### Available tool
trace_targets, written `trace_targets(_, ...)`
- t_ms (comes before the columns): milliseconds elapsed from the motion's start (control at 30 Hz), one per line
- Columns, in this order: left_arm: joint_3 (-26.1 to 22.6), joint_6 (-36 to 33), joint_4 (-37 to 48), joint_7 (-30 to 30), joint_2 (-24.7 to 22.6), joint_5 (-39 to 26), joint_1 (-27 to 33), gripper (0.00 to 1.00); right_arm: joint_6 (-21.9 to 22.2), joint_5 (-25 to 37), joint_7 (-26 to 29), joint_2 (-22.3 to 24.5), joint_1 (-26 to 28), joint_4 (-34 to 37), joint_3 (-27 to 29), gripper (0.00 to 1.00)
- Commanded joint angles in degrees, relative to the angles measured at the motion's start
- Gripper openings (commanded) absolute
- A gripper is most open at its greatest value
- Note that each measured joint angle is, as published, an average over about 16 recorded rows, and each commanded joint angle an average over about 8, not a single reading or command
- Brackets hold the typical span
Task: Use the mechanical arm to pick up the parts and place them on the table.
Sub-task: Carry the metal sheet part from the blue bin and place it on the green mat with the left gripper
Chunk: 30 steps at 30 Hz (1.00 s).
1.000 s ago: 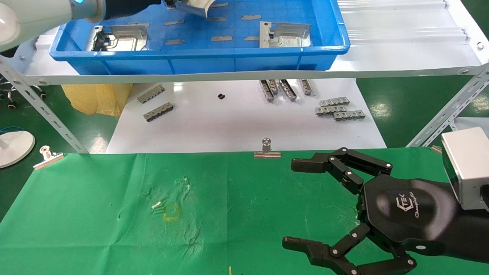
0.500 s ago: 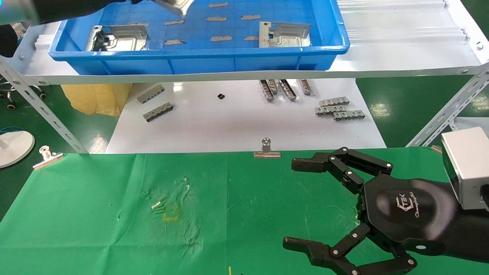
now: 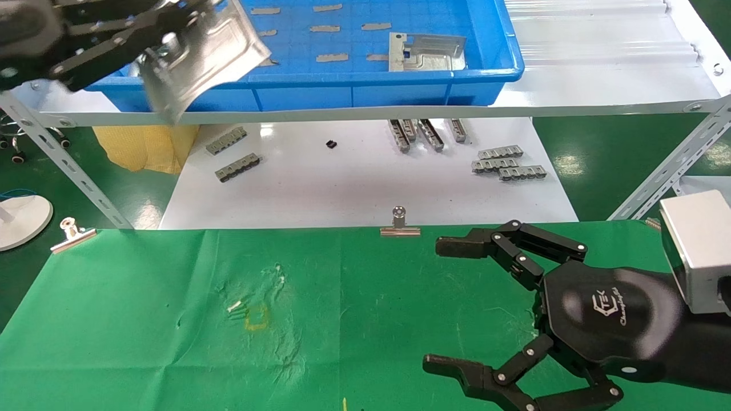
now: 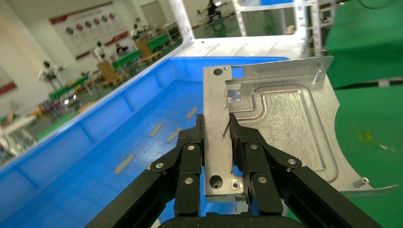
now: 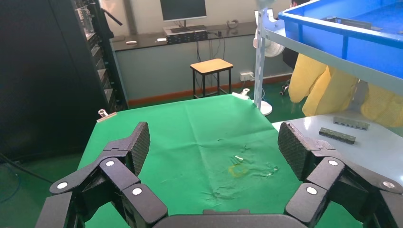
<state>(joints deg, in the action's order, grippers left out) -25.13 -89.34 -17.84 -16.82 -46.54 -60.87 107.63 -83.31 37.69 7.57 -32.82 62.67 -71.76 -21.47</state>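
Observation:
My left gripper (image 3: 171,37) is shut on a silvery stamped plate (image 3: 203,54) and holds it tilted in the air over the front left corner of the blue bin. In the left wrist view the fingers (image 4: 190,156) clamp the plate's bent edge (image 4: 285,133), and the gripper (image 4: 217,130) is above the bin floor. A second plate (image 3: 425,50) lies in the bin at the right. My right gripper (image 3: 445,305) is open and empty, high over the right side of the green cloth table (image 3: 143,319); it shows the same in its wrist view (image 5: 215,147). The yellow mark (image 3: 256,317) is left of it.
The blue bin (image 3: 365,91) stands on a white shelf board (image 3: 599,85) with slanted metal legs (image 3: 63,160). Small grey tabs lie in the bin. Grey notched strips (image 3: 505,162) lie on the white tabletop (image 3: 354,188). Binder clips (image 3: 399,224) hold the cloth's far edge.
My left gripper has carried the plate from the back of the bin forward and left, over the bin's front wall. It now hides the bin's left plate. The right arm has not moved.

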Motion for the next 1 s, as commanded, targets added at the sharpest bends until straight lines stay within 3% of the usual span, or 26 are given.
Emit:
trace_targets(33,0.40,-2.61,-1.15,-1.86,2.00,1.15,-0.85,0.00,0.00,0.00,0.00,0.00,0.00,0.00,0.00,1.00)
trace_targets(333,-6.13,-2.50,-21.66,-4.71,13.13,12.47,-13.17,0.00,0.00,0.00,0.00,0.00,0.00,0.00,0.00,1.00)
trace_targets(500,-11.25,-1.92,-27.06,-11.52,15.62,12.49,-17.15,0.00,0.00,0.00,0.00,0.00,0.00,0.00,0.00,1.00)
trace_targets(700,-16.94,-1.32,-25.65,-20.49,12.04,7.92,-18.85,0.00,0.00,0.00,0.00,0.00,0.00,0.00,-0.01,1.00)
trace_targets(1000,-22.74,-0.54,-13.03,-29.54,3.07,3.30,-18.26,0.00,0.00,-0.01,0.00,0.00,0.00,0.00,-0.01,1.00)
